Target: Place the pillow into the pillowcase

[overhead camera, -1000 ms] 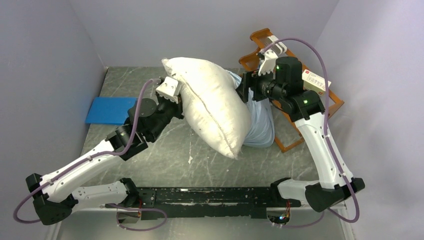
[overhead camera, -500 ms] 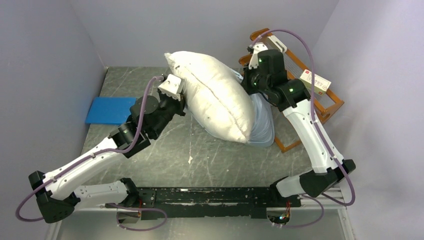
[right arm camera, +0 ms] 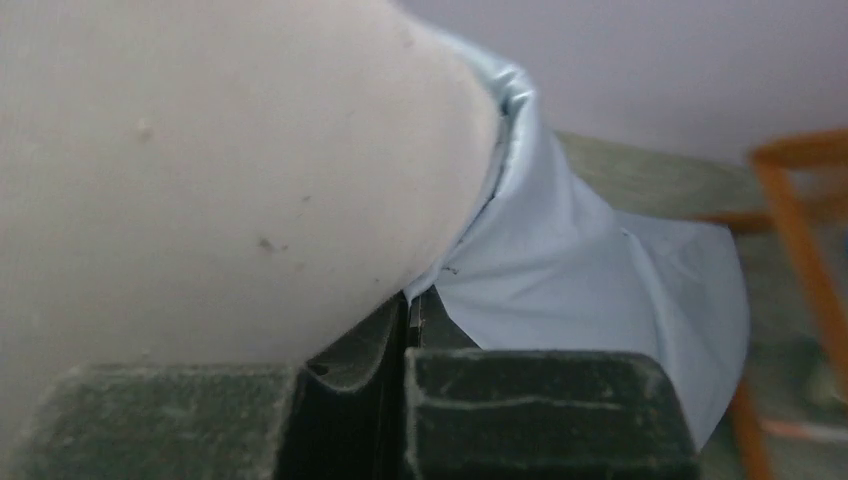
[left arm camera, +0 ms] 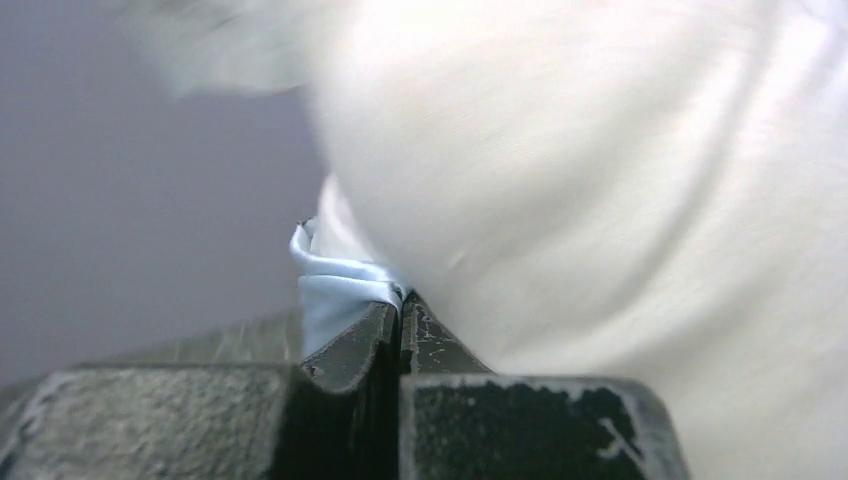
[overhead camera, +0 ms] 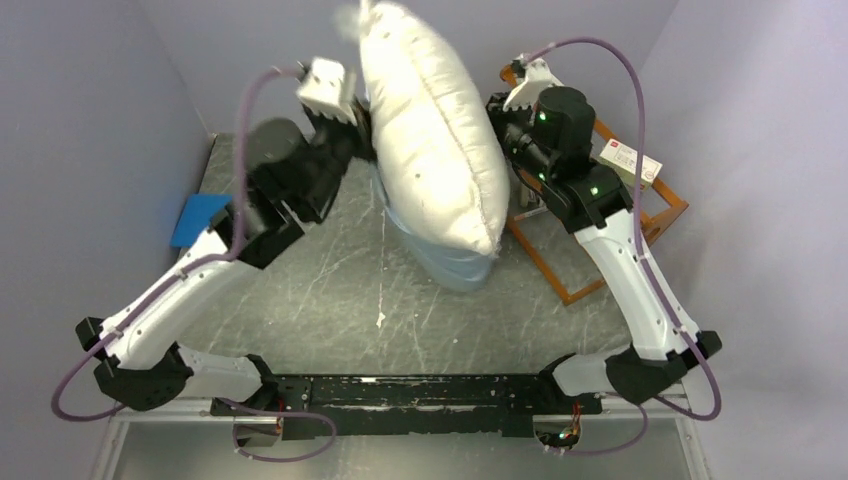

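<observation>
- Top external view, far left: we see a small, flat, bright-blue rectangular mat lying on the grey marbled tabletop. Its right part is hidden behind the left arm.
- The left arm rises up and inward. In the left wrist view the left fingers are clenched together on a fold of the pale light-blue, thin cloth pillowcase. They sit right against the side of the large, plump, white stuffed pillow.
- In the middle of the top view the pillow stands on end, held up between the two arms. Its upper corner is blurred against the back wall.
- The pillowcase covers only the pillow's lower end and hangs below it as a wrinkled pouch. We cannot tell whether it touches the tabletop. Most of the pillow stands out above it.
- The right arm comes in from the other side. The right wrist view shows the right fingers pinched together on the pillowcase's rim, where it meets the pillow.
- Far right, an orange-brown wooden slatted tray lies on the tabletop. A small white box rests in it.
</observation>
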Tool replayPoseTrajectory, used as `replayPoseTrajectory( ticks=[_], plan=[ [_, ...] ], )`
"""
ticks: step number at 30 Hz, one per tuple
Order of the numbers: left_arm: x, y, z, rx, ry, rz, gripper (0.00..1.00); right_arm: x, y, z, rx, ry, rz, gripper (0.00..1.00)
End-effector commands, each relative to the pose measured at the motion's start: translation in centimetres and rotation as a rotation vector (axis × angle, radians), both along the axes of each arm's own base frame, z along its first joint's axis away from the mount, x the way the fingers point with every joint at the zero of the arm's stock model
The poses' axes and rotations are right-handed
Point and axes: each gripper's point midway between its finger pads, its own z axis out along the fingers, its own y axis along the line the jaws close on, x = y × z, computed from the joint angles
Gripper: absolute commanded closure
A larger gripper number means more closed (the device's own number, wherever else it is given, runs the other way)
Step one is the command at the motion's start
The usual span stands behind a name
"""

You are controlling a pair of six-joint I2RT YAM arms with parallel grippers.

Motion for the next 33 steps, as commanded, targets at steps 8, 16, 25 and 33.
replayPoseTrajectory(
  ticks=[8, 16, 25, 33],
  plan=[
    [-9.3, -1.6, 14.0, -0.508, -0.057, -0.510, 0.95, -3.8, 2.3, 19.6, 0.707, -0.327, 0.140, 1.00],
    [-4.2, -2.0, 16.6, -0.379, -0.057, -0.332, 0.95, -10.5, 6.7, 19.1, 0.907, -0.165, 0.473, 1.00],
    [-7.5, -3.9, 9.8, -0.541, 0.207, -0.578, 0.95, -3.4, -3.4, 26.6, 1.009, -0.296, -0.042, 1.00],
    [1.5, -1.6, 11.2, -0.470, 0.267, -0.435, 0.95, -7.5, -0.9, 24.4, 1.184, -0.215, 0.105, 1.00]
  ],
)
